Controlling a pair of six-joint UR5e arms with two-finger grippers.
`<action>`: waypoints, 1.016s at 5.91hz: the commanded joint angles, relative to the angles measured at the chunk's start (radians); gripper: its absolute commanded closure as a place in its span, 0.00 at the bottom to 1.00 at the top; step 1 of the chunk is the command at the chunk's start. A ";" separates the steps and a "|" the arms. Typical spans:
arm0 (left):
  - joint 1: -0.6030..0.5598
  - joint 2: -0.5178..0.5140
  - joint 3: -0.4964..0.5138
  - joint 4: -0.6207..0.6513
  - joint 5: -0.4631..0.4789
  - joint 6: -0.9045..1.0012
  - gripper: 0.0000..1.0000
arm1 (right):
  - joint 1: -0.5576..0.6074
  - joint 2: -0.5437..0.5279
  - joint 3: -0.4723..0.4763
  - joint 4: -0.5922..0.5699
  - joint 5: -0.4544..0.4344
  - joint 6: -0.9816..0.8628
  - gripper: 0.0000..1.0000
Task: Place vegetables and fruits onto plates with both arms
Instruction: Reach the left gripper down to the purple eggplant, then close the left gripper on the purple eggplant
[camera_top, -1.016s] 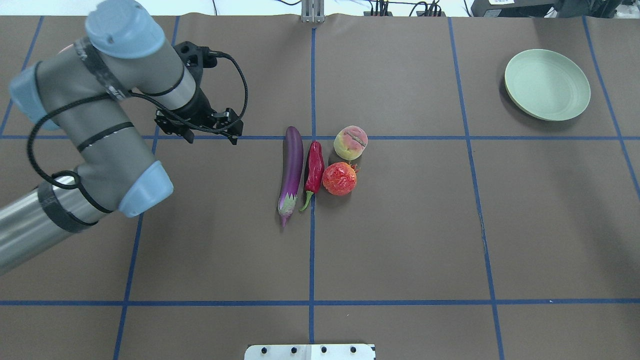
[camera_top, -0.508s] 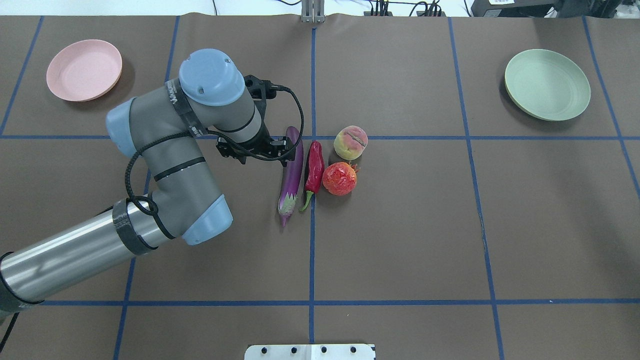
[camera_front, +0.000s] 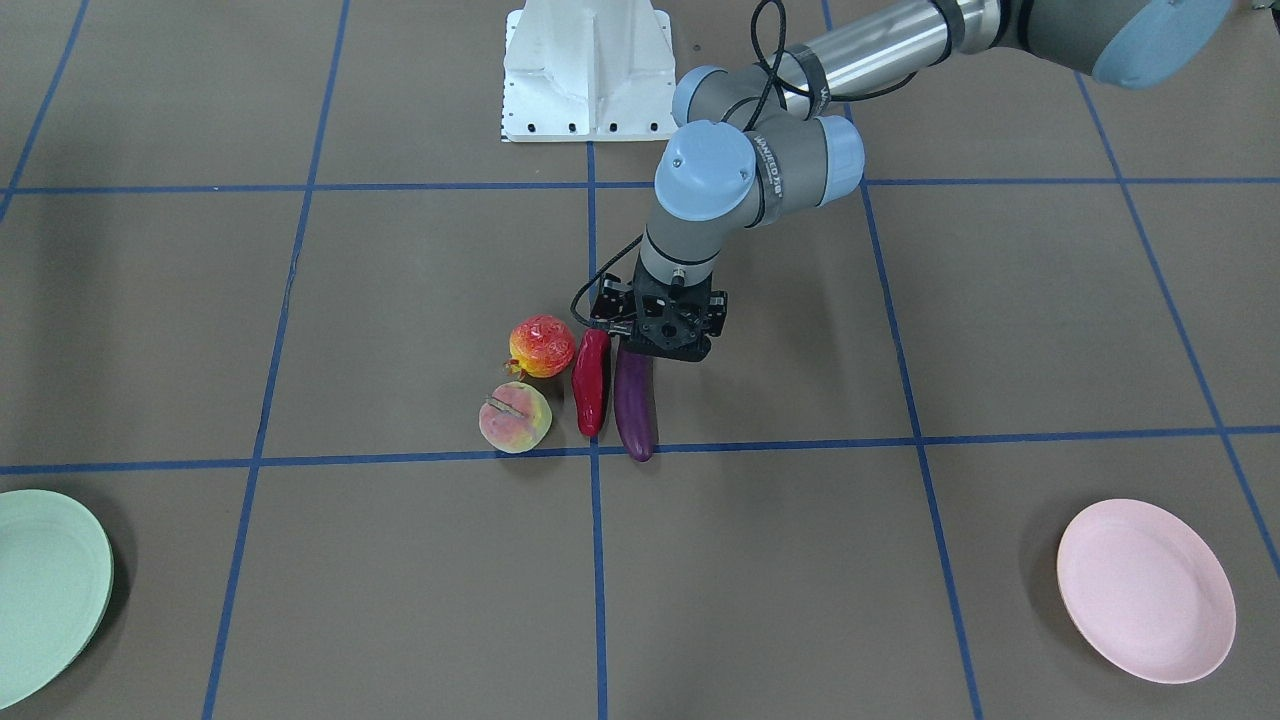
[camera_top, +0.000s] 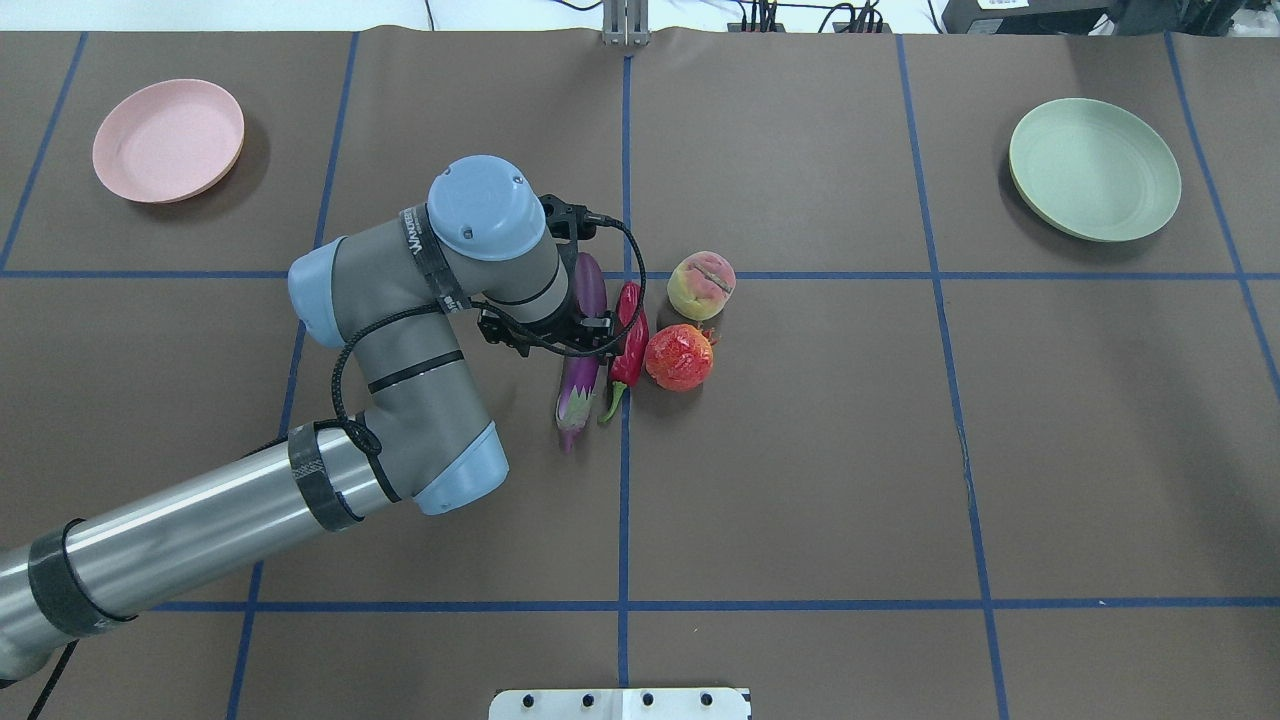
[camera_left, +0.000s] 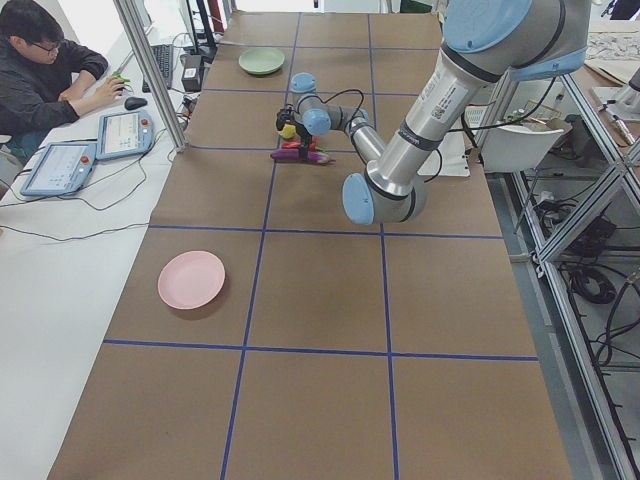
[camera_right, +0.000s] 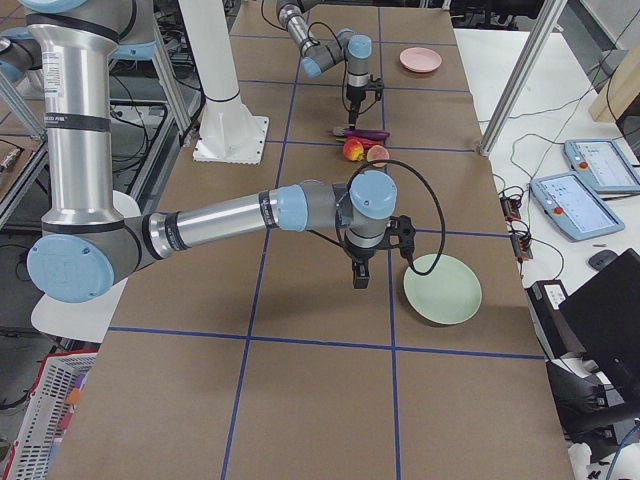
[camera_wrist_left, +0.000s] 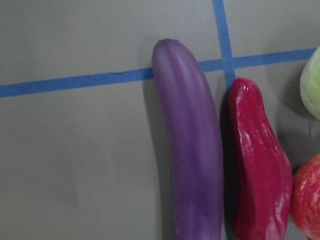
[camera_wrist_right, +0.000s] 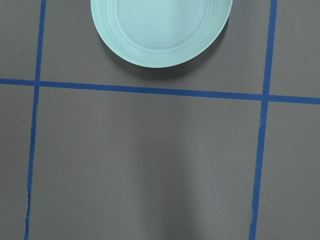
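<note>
Front-facing view: your left gripper (camera_front: 655, 345) hangs released, jaws spread over the eggplant (camera_front: 636, 410), which lies on the counter (camera_front: 400, 560) just beside the chili (camera_front: 591, 385). Right-side view: right gripper (camera_right: 360, 278) sits near the green plate (camera_right: 442, 290); whether it is clenched, you cannot tell.

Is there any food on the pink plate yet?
No, the pink plate has nothing on it; the eggplant, chili, peach and pomegranate all lie on the table.
</note>
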 joint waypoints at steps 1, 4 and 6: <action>0.022 -0.004 0.041 -0.022 0.031 0.004 0.00 | 0.000 0.002 0.002 0.000 0.000 0.000 0.00; 0.027 -0.006 0.045 -0.022 0.031 0.008 0.30 | 0.000 0.002 0.006 -0.001 0.002 0.002 0.00; 0.033 -0.006 0.042 -0.019 0.031 -0.004 0.83 | 0.000 0.002 0.003 -0.001 0.000 0.002 0.00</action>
